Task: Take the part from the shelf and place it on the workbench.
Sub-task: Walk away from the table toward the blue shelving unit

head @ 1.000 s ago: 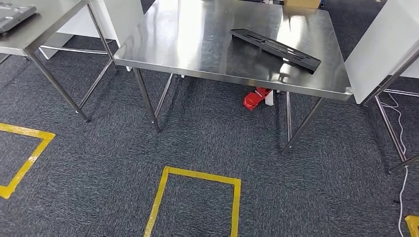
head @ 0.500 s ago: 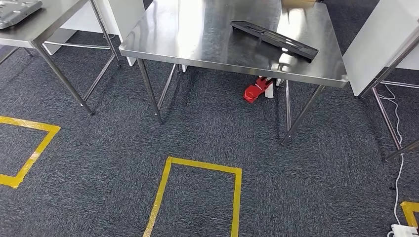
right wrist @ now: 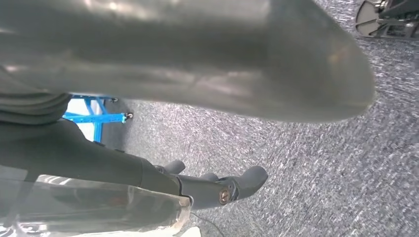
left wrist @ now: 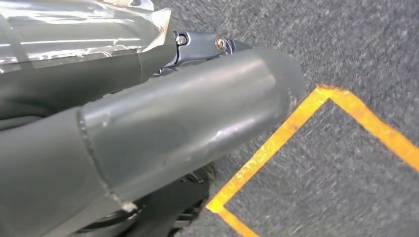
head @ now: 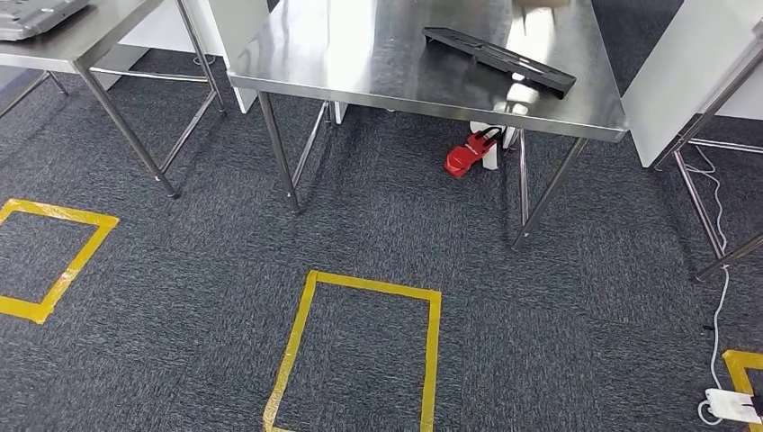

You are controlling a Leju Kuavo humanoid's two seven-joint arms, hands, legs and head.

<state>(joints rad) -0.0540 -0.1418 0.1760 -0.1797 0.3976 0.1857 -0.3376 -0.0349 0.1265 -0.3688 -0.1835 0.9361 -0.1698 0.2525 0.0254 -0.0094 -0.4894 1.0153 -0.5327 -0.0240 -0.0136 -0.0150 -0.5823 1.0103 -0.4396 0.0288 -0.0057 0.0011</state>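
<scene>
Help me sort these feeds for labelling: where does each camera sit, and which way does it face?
Head view: high on the body, looking forward and down at the steel table, black part and yellow tape; no arms visible.
Left wrist view: behind the left hand, facing carpet and tape.
Right wrist view: behind the right hand, facing carpet.
Head and left wrist views share taped carpet.

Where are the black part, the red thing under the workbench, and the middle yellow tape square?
black part [head: 499,61], head view, middle of its long flat body.
red object [head: 463,157], head view, its red body on the carpet.
yellow tape square [head: 294,342], head view, its left strip.
</scene>
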